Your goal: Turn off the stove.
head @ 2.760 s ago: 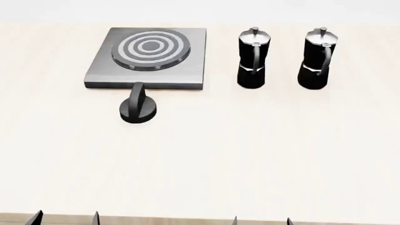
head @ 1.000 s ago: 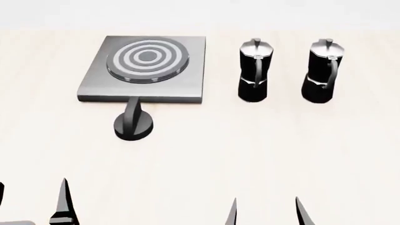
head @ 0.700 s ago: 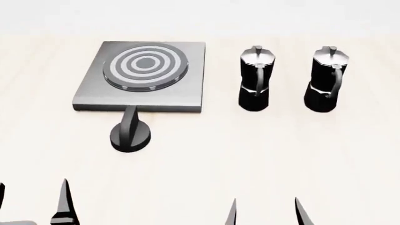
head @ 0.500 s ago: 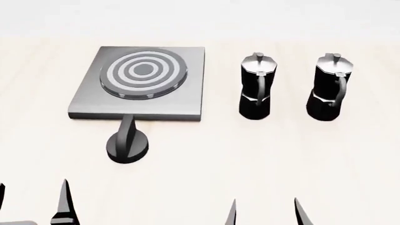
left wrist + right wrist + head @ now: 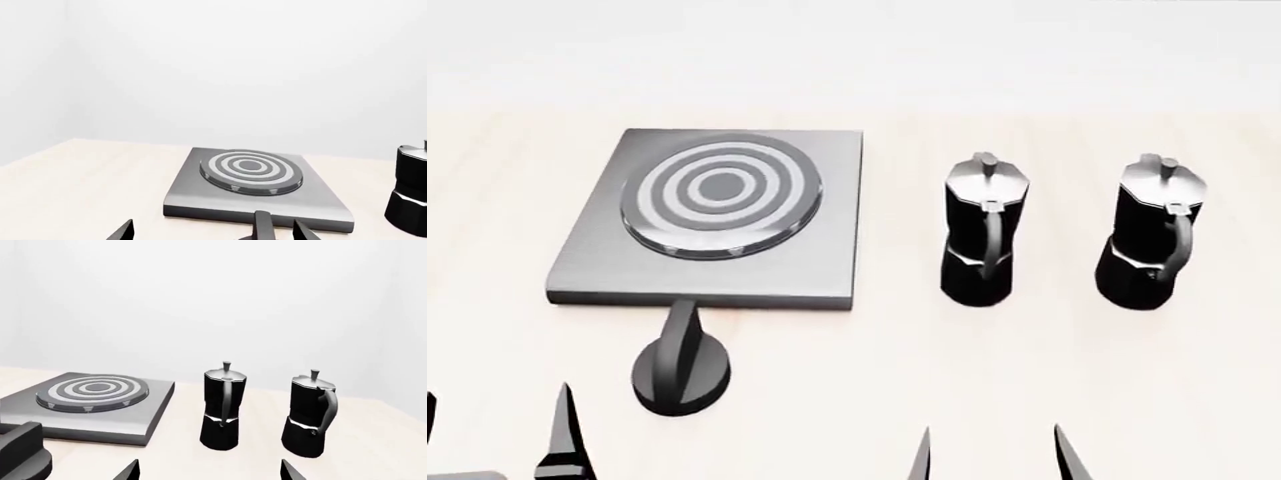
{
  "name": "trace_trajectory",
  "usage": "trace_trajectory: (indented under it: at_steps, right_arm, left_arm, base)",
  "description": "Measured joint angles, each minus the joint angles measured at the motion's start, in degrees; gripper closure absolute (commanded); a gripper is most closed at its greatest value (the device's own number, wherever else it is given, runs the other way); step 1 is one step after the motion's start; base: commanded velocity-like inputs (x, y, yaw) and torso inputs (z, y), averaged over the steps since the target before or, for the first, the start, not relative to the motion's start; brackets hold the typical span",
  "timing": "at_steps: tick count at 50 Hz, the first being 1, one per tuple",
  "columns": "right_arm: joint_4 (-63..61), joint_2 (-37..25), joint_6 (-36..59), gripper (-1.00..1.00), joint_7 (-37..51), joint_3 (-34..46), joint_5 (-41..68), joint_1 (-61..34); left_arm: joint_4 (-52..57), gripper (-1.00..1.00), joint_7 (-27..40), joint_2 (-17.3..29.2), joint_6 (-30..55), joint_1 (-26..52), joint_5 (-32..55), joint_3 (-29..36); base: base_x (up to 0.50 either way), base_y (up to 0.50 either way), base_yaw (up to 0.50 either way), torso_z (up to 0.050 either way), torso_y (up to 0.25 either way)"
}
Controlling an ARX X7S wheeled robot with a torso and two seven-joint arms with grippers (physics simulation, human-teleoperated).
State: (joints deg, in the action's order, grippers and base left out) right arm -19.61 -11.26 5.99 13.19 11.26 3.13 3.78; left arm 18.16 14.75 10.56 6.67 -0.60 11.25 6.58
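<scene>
I saw the grey stove [image 5: 714,215] with its black knob [image 5: 681,370] just in front; both grippers, left [image 5: 494,435] and right [image 5: 990,452], gaped wide, holding nothing.

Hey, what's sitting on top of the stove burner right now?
Nothing: the burner on the stove is bare, all its rings showing. Both moka pots stand on the table beside it. Nothing covers it.

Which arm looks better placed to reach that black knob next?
Probably the left. The left gripper sits nearest the knob, which shows between its fingertips in the left wrist view. The right gripper is open below the moka pots.
</scene>
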Motion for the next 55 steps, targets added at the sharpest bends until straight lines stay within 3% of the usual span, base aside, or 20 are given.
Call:
trace_trajectory:
  at_steps: [26, 55]
  right_arm:
    - [0.47, -0.91, -0.07, -1.0, 0.91, 1.05, 0.52, -0.43]
    - [1.02, -1.99, -0.59, -1.0, 2.37, 2.46, 0.02, -0.77]
  left_arm:
    - [-0.4, -1.0, 1.2, 0.85, -0.31, 0.21, 0.53, 0.86]
    - [-0.58, -1.0, 2.22, 1.81, -0.98, 0.16, 0.77, 1.93]
  base:
    - [0.25, 0.0, 0.0, 0.0, 0.0]
    - [0.0, 0.0, 0.0, 0.0, -0.003]
